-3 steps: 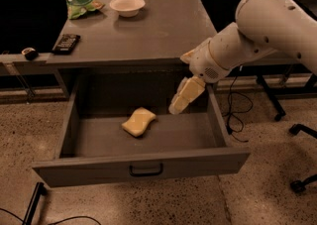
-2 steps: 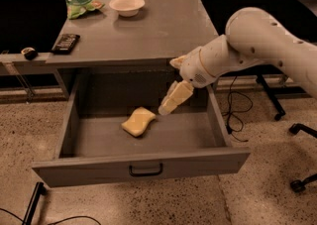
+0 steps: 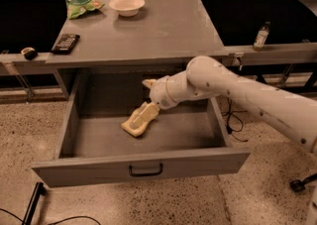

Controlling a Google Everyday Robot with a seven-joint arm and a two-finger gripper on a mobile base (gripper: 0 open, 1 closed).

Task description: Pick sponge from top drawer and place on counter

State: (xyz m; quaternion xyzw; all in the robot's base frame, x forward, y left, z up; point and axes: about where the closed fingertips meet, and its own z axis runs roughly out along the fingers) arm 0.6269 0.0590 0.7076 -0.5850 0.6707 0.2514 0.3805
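The top drawer (image 3: 143,167) is pulled wide open below the grey counter (image 3: 168,26). The pale yellow sponge (image 3: 131,126) lies on the drawer floor, left of centre. My white arm reaches in from the right. My gripper (image 3: 144,114) with its yellowish fingers points down and left into the drawer, its tip right on the sponge's upper right side and covering part of it. Whether it is touching the sponge or just above it is not clear.
On the counter sit a white bowl (image 3: 127,5), a green snack bag (image 3: 79,0) and a black packet (image 3: 65,43). A bottle (image 3: 261,35) stands on the narrow ledge at right. The drawer's side walls flank the gripper.
My arm has swung left and down into the drawer. The gripper went from beside the drawer's right wall to right over the sponge. The sponge has not moved.
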